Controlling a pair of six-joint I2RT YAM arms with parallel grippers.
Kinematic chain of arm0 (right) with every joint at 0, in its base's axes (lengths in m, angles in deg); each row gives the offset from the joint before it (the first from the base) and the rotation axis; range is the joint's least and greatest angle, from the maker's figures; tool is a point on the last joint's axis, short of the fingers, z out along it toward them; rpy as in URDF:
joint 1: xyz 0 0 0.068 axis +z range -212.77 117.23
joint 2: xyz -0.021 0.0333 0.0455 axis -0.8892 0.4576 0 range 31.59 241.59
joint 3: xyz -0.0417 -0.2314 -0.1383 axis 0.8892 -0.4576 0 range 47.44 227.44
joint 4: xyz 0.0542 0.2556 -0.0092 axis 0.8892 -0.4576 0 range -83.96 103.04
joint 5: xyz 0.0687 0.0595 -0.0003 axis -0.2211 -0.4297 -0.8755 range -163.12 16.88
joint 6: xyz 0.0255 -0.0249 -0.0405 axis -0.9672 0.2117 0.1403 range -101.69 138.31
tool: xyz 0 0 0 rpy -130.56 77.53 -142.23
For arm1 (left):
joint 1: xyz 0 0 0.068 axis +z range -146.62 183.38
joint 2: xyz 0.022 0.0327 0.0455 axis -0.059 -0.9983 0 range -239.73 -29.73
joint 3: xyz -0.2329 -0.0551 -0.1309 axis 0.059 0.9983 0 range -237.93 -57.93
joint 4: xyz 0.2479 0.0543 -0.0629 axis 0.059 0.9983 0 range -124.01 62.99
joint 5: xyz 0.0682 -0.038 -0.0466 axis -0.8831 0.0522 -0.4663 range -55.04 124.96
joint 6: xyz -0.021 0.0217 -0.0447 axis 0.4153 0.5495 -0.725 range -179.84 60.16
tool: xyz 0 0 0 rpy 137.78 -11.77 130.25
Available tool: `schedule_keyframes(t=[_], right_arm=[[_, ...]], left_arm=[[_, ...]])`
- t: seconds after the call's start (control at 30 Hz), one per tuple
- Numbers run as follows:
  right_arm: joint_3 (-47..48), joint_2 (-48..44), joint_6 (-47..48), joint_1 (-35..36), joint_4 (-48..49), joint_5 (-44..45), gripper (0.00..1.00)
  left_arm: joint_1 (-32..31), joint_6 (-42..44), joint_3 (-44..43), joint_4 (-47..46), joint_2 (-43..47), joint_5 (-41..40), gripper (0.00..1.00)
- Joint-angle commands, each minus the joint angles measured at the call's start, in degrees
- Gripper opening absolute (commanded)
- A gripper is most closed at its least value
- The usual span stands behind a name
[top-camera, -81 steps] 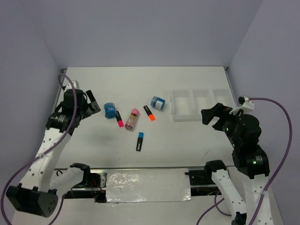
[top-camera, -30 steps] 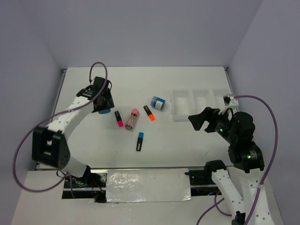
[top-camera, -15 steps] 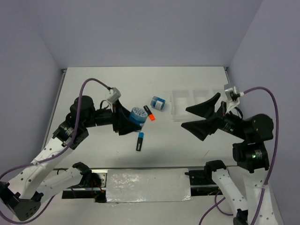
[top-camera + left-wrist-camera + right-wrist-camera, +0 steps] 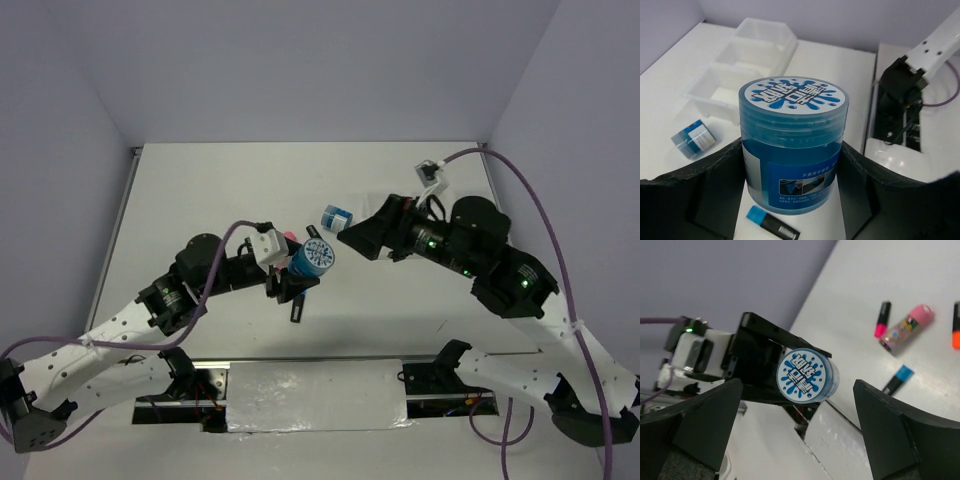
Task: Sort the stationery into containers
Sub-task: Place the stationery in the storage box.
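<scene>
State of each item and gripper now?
left gripper: shut on blue tub
blue tub: lidded, held aloft
second tub: lying on its side
right gripper: open, empty
tray: three compartments look empty
pink highlighter: capped, lying
orange highlighter: capped, lying
blue highlighter: capped, lying
glue stick: capped, lying

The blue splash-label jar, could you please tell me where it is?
Top view, centre: the blue jar is clamped in the left gripper, just above the blue-capped highlighter.

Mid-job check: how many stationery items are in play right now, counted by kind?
Blue tubs: 2 (held tub, loose tub)
Highlighters: 3 (pink highlighter, orange highlighter, blue highlighter)
Pink-capped tube: 1
Total: 6
</scene>
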State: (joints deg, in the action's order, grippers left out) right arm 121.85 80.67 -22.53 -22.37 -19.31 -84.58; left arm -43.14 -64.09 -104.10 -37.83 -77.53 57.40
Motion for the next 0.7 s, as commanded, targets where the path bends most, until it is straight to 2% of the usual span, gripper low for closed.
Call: schedule_keyframes(t=[0.0,0.03,0.2,0.3,0.47,0.53,0.67], right_arm=[[-1.3,2.4,-2.4,7.6,-2.5,15.8,1.0],[-1.1,3.0,-2.2,8.7,-2.6,17.2,1.0],[0.6,8.7,-1.0,16.0,-5.3,24.9,1.0],[-1.5,10.1,-0.2,17.3,-2.0,22.1,1.0],[-2.3,11.6,-0.2,19.0,-2.4,23.2,1.0],[-3.7,10.6,0.1,19.0,-0.5,21.8,0.97],[-3.6,10.7,1.2,19.0,1.5,20.3,0.54]], left_arm=[[-4.3,10.4,-1.9,-6.7,-1.2,-12.2,0.0],[-4.7,10.8,-2.4,-6.0,-2.6,-14.1,0.0],[-5.8,10.1,-2.3,-8.6,-3.6,-11.9,0.0],[-5.9,9.6,-2.3,-8.8,-4.0,-10.7,0.0],[-5.9,9.2,-1.8,-9.5,-2.8,-9.9,0.0],[-5.9,9.1,-1.1,-10.3,-1.7,-9.4,0.0],[-5.9,9.3,-1.7,-9.2,-1.8,-8.8,0.0]])
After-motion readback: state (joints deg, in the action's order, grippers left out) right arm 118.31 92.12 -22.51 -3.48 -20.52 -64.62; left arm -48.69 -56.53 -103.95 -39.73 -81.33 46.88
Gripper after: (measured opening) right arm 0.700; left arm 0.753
